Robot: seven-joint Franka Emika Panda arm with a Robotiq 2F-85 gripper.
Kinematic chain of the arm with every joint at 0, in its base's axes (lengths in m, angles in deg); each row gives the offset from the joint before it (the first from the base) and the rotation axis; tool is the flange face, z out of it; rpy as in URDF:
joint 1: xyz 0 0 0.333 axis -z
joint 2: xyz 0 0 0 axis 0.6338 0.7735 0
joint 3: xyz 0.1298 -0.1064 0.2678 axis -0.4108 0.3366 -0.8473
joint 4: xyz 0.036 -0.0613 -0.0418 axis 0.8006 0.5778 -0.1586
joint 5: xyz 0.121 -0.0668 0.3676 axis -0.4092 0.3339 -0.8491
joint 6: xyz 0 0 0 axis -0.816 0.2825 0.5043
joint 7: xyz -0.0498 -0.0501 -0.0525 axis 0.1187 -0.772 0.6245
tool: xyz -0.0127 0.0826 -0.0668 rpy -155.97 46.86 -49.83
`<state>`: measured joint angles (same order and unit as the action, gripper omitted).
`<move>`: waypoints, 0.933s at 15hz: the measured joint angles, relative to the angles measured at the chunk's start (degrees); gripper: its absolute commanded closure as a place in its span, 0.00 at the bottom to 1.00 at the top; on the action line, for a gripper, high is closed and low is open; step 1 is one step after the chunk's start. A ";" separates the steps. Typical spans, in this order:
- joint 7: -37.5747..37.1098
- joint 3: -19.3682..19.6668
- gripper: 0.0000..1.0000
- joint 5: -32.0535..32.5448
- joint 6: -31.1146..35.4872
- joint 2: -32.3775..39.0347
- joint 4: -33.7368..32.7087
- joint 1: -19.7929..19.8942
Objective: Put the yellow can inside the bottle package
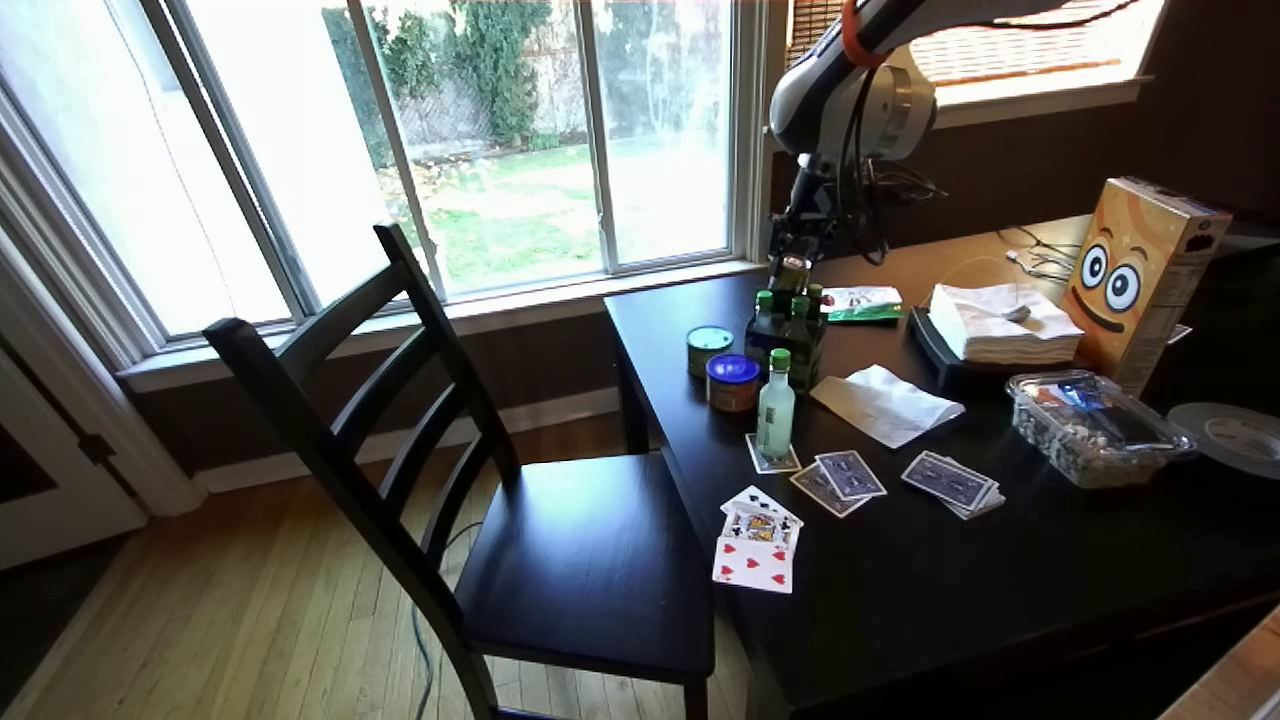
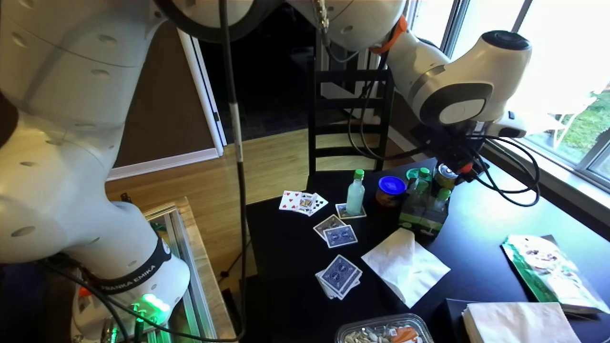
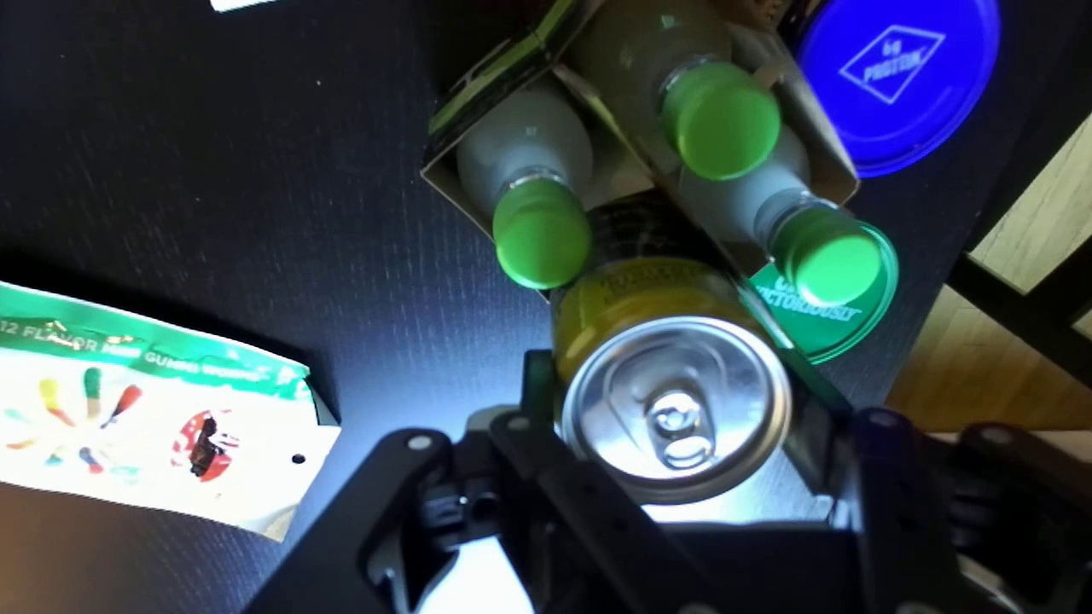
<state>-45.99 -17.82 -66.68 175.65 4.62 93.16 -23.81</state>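
Going left to right in the wrist view: starts with a gummy worm bag point(image 3: 162, 409) flat on the table point(image 3: 256, 196), well apart from the action. Next, over to the bottle package point(image 3: 495, 102), with a green-capped bottle point(image 3: 531, 166) in its left compartment. Just right of that bottle, straight to the star of the show, the yellow can point(image 3: 670, 375), clamped from both sides by the gripper point(image 3: 674, 401), so pretty safe to call that a solid hold. Held with its tab end toward the camera and its long axis running away from the gripper, aimed, by the look of it, at the one compartment without a bottle, between the left bottle and the right-hand one. Can't tell about the bottom end: past the rim or just above it. Would call this the placing step, probably close to done: line up that long axis with the slot, lower, let go. Might snag on the rim if tipped. Further right, on to two more green-capped bottles point(image 3: 793, 213), then a green lid point(image 3: 823, 324) and a blue lid point(image 3: 900, 81) just beside the package, so probably best not to drift that way.
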 measured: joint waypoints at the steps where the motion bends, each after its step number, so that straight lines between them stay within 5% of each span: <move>1: 0.25 0.00 0.62 0.31 0.07 0.29 0.00 0.00; 5: 2.21 -0.01 0.62 0.67 0.53 1.31 -0.01 0.00; 7: 2.86 -0.03 0.17 0.69 0.97 1.59 -0.03 0.00; 9: 3.27 -0.04 0.05 0.69 0.97 1.59 -0.02 0.00; 14: 3.53 -0.04 0.00 0.85 0.96 1.51 0.08 -0.04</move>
<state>-42.46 -17.86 -65.83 176.61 6.12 93.24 -23.85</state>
